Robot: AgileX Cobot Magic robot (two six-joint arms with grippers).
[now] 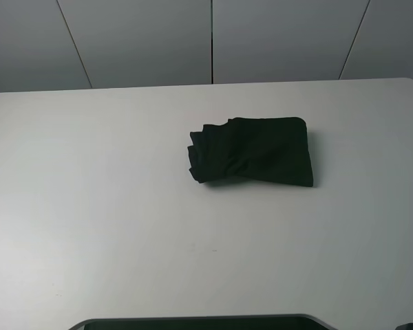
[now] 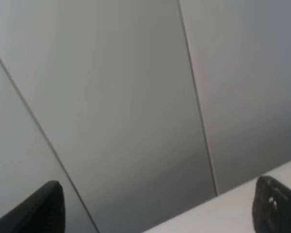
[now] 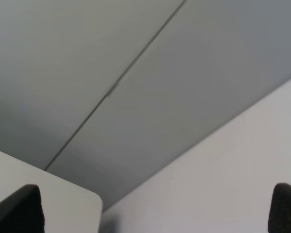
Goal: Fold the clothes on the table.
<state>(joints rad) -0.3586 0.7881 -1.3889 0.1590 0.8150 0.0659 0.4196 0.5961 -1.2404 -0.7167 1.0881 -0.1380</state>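
The shirt point(image 1: 253, 151) lies as a compact dark bundle on the table point(image 1: 89, 206), a little right of centre and in the upper half of the high view. Its right and lower edges look fairly straight; its left edge is ragged, with several layers stepping out in a stack of loose folds. No print shows on the exposed face. Nothing else rests on the tabletop.

Neither arm reaches into the high view. The left gripper point(image 2: 157, 206) appears only in its wrist view, two dark fingertips at the lower corners of the frame, spread wide with nothing between them but grey wall panels point(image 2: 116, 97) and a strip of table edge. The right gripper point(image 3: 157, 208) stands the same way in its own view: fingertips far apart at the lower corners, holding nothing, looking at wall and a rounded table corner.

Judgement: folding appears finished or nearly so, both arms pulled clear.

Risks from here:
- The uneven left edge may spring open, since the layers are not squared.
- Any corrective grasp there could catch only some layers and drag the bundle apart.
- Both wrist cameras face away from the shirt, so a renewed approach would start without a close view.
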